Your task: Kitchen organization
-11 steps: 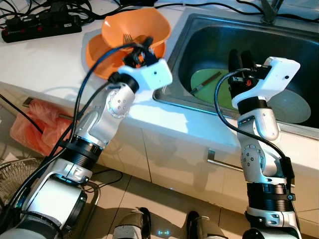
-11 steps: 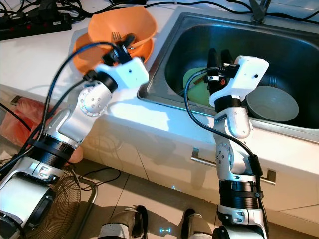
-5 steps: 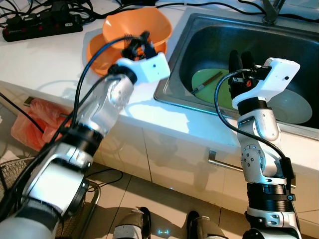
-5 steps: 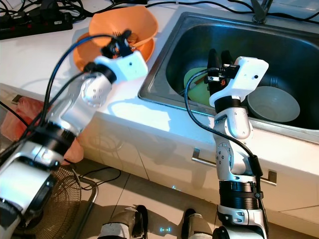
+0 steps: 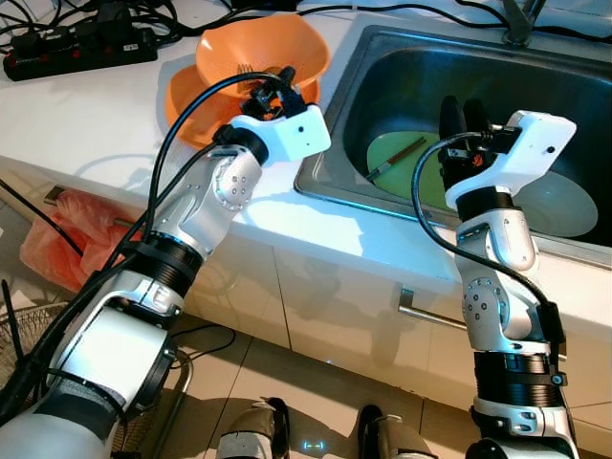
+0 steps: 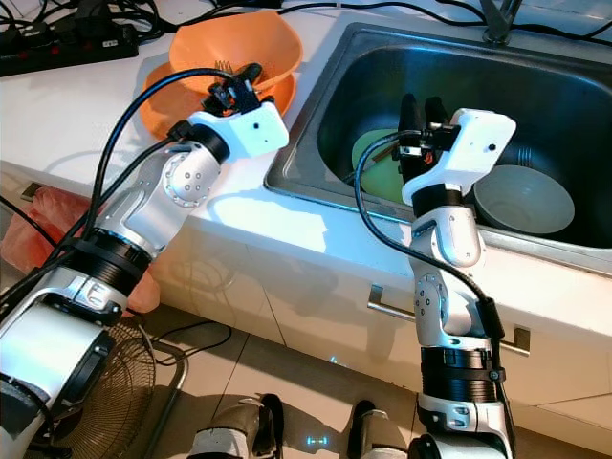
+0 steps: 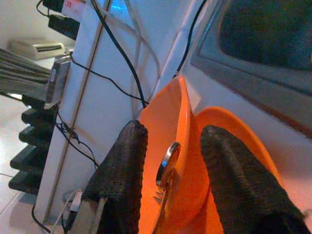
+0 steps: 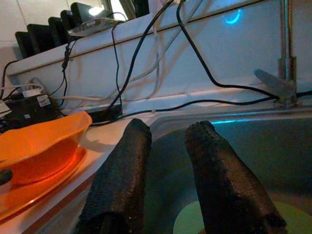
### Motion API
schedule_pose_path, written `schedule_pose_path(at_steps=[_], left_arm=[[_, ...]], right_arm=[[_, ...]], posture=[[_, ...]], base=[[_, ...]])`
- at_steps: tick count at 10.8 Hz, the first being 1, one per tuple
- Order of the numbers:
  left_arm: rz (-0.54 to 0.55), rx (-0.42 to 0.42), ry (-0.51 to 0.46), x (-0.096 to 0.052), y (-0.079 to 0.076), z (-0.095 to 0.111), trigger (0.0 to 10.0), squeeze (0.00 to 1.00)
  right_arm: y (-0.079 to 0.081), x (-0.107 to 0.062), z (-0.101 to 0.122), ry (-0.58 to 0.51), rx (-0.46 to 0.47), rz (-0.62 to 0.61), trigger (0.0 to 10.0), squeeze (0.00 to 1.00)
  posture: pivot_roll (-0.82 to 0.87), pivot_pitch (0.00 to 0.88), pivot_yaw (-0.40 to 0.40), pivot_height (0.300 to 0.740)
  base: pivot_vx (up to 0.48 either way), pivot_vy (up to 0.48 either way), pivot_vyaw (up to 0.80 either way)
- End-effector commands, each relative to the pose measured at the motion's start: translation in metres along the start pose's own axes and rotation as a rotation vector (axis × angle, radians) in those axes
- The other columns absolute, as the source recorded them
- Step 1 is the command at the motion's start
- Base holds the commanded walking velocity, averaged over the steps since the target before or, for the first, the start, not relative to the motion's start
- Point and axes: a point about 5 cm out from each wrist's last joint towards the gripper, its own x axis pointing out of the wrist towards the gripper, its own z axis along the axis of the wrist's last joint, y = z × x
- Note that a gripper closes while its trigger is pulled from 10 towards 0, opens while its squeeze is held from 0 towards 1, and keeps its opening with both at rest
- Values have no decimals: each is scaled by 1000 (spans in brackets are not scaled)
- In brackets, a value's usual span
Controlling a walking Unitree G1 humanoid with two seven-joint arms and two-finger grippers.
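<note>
An orange bowl (image 5: 268, 48) sits on an orange plate (image 5: 186, 100) on the white counter, left of the sink (image 5: 402, 57). A metal fork (image 7: 165, 165) lies in the bowl. My left gripper (image 5: 271, 88) is at the bowl's near rim, open, with a spoon's head and the rim between its fingers (image 7: 122, 175) but untouched. Over the sink's near edge my right gripper (image 5: 461, 113) is open and holds nothing. In the sink lie a green plate (image 5: 390, 145) with a dark utensil (image 5: 406, 151) across it, and a grey bowl (image 5: 559, 206).
A black power strip (image 5: 76, 53) and cables lie on the counter left of the bowl. The faucet (image 5: 521, 19) stands at the sink's back. Below the counter are a red plastic bag (image 5: 72, 239), a fan grille (image 5: 29, 335) and a cabinet handle (image 5: 426, 311).
My left arm swung its elbow and the left gripper edged a little farther toward the orange bowl. The right arm has stayed still.
</note>
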Motion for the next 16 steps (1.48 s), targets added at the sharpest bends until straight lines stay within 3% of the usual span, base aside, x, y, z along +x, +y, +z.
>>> schedule_pose_path(at_steps=[1, 9, 14, 15, 16], left_arm=[[7, 8, -13, 2, 2, 2, 0, 0], [36, 37, -37, 4, 8, 6, 0, 0], [123, 158, -93, 6, 25, 18, 0, 0], [161, 167, -115, 6, 30, 23, 10000, 0], [185, 169, -132, 5, 33, 26, 10000, 0]], right_arm=[[-1, -1, 1, -7, 1, -9, 10000, 0], [-2, -1, 0, -2, 1, -10, 10000, 0], [-1, -1, 0, -3, 7, -8, 10000, 0], [-1, -1, -1, -3, 7, -8, 10000, 0], [-1, -1, -1, -3, 7, -8, 10000, 0]], posture=[[86, 204, 61, 740], [89, 208, 57, 740], [90, 199, 57, 740], [89, 196, 57, 740], [90, 195, 57, 740]], base=[[0, 0, 0], [0, 0, 0], [0, 0, 0], [0, 0, 0], [0, 0, 0]])
